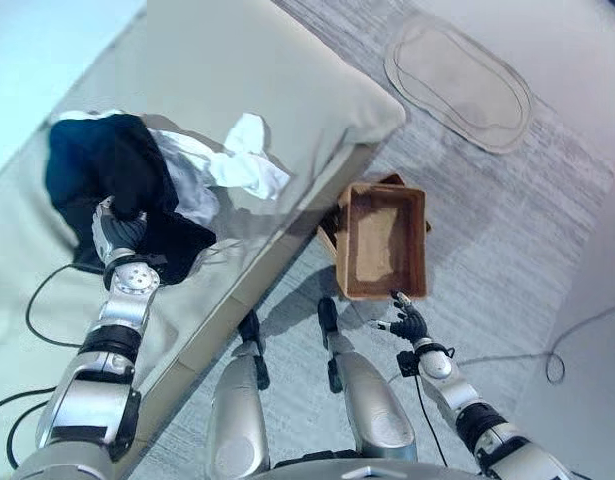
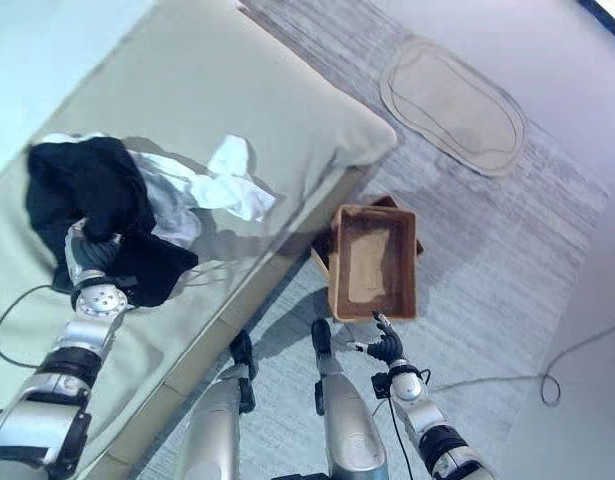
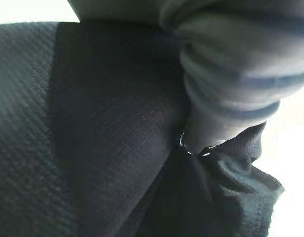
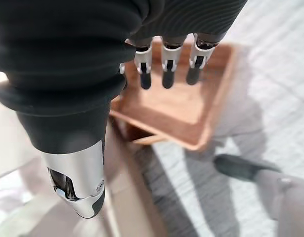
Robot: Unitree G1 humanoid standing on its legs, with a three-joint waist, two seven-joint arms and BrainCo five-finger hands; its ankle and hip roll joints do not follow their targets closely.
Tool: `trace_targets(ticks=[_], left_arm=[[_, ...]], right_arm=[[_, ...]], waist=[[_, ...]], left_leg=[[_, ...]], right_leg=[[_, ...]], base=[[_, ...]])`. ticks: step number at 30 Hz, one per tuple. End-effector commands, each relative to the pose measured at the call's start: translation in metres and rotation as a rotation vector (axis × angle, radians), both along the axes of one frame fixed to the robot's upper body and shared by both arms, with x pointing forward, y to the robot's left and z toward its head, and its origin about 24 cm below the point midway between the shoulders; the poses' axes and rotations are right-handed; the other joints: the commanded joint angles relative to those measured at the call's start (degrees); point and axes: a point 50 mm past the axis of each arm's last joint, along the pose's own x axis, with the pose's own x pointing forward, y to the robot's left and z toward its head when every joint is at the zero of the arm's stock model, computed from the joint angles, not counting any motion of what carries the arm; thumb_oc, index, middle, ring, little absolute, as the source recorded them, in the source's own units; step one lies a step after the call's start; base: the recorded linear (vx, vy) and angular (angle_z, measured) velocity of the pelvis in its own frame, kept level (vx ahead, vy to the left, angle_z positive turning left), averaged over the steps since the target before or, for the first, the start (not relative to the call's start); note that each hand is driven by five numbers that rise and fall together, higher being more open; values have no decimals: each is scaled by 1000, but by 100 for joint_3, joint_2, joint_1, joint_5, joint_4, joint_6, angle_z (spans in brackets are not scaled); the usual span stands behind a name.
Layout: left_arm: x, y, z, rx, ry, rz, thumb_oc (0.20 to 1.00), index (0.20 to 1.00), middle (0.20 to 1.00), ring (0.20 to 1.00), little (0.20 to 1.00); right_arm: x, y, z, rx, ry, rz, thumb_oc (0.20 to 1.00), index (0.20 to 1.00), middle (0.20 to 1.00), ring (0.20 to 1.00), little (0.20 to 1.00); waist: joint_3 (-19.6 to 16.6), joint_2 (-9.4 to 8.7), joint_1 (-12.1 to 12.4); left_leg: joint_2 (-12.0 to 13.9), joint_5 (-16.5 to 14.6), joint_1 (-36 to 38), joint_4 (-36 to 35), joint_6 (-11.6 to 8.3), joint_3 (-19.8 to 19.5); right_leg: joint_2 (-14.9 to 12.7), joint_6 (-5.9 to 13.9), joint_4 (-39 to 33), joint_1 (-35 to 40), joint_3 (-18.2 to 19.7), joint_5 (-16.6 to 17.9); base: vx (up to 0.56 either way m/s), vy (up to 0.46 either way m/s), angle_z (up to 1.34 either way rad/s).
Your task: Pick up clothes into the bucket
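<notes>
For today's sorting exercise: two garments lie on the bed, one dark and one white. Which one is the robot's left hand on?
The dark garment. The left hand is buried in its folds, while the white garment lies beside it, nearer the bed's edge, apart from the hand.

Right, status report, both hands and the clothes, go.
Left hand buried in dark garment on bed, grip unseen. Right hand open at near edge of empty basket. White cloth beside pile.

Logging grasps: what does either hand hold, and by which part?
Left hand is buried in the dark garment; grip cannot be told. Right hand holds nothing.
</notes>
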Motion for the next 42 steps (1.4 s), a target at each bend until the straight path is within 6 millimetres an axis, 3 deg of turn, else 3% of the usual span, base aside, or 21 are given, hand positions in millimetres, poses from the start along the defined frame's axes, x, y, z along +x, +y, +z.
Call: trace_targets(ticks=[1, 9, 10, 12, 17, 21, 22, 23, 27, 31, 42], left_arm=[[-10, 6, 30, -23, -224, -47, 200, 200, 200, 200, 200], [-31, -16, 92, 77, -507, -262, 200, 200, 200, 200, 200], [-31, -16, 92, 77, -507, -261, 200, 200, 200, 200, 200], [-37, -34, 117, 116, -619, -377, 200, 200, 200, 200, 200], [-42, -60, 144, 147, -718, -549, 200, 200, 200, 200, 200], [-48, -74, 168, 166, -804, -665, 200, 200, 200, 200, 200], [-48, -74, 168, 166, -804, -665, 200, 200, 200, 200, 200], [-52, -83, 176, 166, -843, -724, 200, 200, 200, 200, 200], [-56, -99, 188, 172, -877, -842, 200, 200, 200, 200, 200], [-59, -110, 193, 148, -895, -925, 200, 200, 200, 200, 200], [-55, -136, 180, 35, -790, -1129, 200, 200, 200, 200, 200]], right_arm=[[-7, -16, 10, 11, -66, 0, 1000, 1000, 1000, 1000, 1000], [12, 7, 62, 152, -301, 127, 1000, 1000, 1000, 1000, 1000], [12, 7, 62, 152, -301, 128, 1000, 1000, 1000, 1000, 1000], [19, 21, 90, 227, -408, 195, 1000, 1000, 1000, 1000, 1000], [28, 34, 133, 252, -569, 308, 1000, 1000, 1000, 1000, 1000], [39, 41, 180, 151, -755, 378, 1000, 1000, 1000, 1000, 1000], [39, 41, 180, 151, -755, 378, 1000, 1000, 1000, 1000, 1000], [41, 44, 204, 80, -865, 404, 1000, 1000, 1000, 1000, 1000], [43, 50, 244, 13, -1039, 433, 1000, 1000, 1000, 1000, 1000], [45, 60, 253, 77, -1049, 469, 1000, 1000, 1000, 1000, 1000], [32, 110, 262, 639, -839, 799, 1000, 1000, 1000, 1000, 1000]], waist=[[-412, 92, 99], [-907, 247, 297], [-921, 233, 285], [-1130, 315, 324], [-1482, 395, 364], [-1727, 440, 373], [-1723, 440, 372], [-1837, 463, 375], [-2006, 492, 340], [-2089, 486, 342], [-2251, 394, 365]], left_leg=[[-362, -840, 179, 716, 159, -355], [-483, -581, 843, 55, 76, -542], [-498, -537, 827, 26, 76, -544], [-511, -405, 1109, -328, 50, -635], [-471, -264, 1505, -713, -4, -756], [-419, -205, 1807, -938, -17, -813], [-420, -204, 1813, -941, -17, -814], [-404, -176, 1921, -1030, -31, -833], [-366, -131, 2125, -1182, -55, -900], [-335, -150, 2256, -1197, -59, -922], [-265, -180, 2551, -1251, -96, -898]], right_leg=[[-174, 209, -68, 18, -94, 96], [-158, 198, -441, 725, -492, 20], [-172, 198, -445, 701, -494, 37], [-150, 183, -481, 903, -627, -42], [-134, 168, -552, 1259, -902, -195], [-112, 153, -545, 1508, -1013, -312], [-112, 153, -546, 1513, -1015, -313], [-94, 137, -517, 1570, -1056, -365], [-71, 103, -423, 1711, -1144, -494], [-68, 76, -381, 1843, -1184, -555], [-46, 23, -423, 2173, -1201, -653]], base=[[34, -37, 31], [36, -33, 31], [34, -15, 18], [60, -19, 20], [85, -32, 27], [76, -15, 16], [69, -12, 5], [64, -10, 6], [52, -10, 16], [49, -7, 10], [18, -3, 2]])
